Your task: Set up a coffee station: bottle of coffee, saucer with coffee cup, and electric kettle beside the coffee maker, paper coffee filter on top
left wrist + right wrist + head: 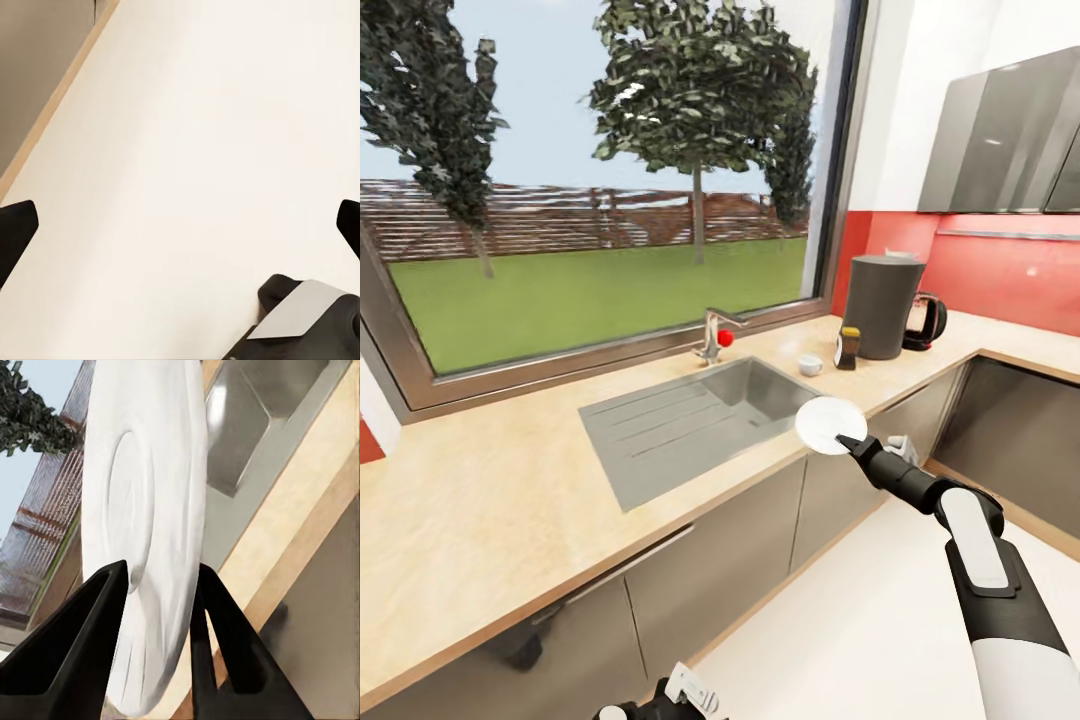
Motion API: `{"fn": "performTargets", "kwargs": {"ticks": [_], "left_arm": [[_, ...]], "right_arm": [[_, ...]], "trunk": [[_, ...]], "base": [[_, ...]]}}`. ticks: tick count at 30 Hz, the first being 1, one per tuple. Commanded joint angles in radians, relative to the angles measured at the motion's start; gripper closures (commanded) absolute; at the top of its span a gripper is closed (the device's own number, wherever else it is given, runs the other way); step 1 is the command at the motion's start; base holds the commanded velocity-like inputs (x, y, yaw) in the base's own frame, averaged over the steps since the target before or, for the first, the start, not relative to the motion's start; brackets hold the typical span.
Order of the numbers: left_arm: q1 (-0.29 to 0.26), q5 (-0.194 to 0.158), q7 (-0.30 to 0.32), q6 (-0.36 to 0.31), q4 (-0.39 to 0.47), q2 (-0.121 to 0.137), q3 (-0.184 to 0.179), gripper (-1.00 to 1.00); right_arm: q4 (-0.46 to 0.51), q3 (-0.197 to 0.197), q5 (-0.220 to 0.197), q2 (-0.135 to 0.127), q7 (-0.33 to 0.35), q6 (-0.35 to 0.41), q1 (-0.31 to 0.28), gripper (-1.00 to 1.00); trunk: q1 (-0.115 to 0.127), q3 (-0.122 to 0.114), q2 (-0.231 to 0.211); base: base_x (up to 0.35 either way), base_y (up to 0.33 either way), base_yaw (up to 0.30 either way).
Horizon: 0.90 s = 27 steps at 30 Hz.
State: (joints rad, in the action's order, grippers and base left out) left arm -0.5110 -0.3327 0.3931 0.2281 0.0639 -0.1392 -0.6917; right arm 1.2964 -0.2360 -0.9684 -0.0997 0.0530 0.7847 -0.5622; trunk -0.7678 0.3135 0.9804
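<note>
Right gripper (161,607) clamps the rim of a white saucer (830,423), right of centre by the sink (690,425). Thin, rigid and likely slippery, it best stays held at the edge. Left gripper (180,232) hangs wide apart, empty.

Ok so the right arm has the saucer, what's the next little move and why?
Probably carry the saucer onward past the sink, toward the bare counter by the coffee maker. The right gripper holds it by the rim, on edge between the fingers, above the counter's front edge, short of the cup.
</note>
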Motion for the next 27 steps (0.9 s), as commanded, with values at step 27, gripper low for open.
{"fn": "performTargets", "kwargs": {"ticks": [27], "left_arm": [[0.072,-0.008,-0.293,0.0,-0.037,0.043,-0.005,-1.0]], "right_arm": [[-0.026,0.0,0.004,0.0,0.004,0.004,-0.001,1.0]], "trunk": [[-0.001,0.001,0.001]], "base": [[0.086,-0.173,-0.157]]}}
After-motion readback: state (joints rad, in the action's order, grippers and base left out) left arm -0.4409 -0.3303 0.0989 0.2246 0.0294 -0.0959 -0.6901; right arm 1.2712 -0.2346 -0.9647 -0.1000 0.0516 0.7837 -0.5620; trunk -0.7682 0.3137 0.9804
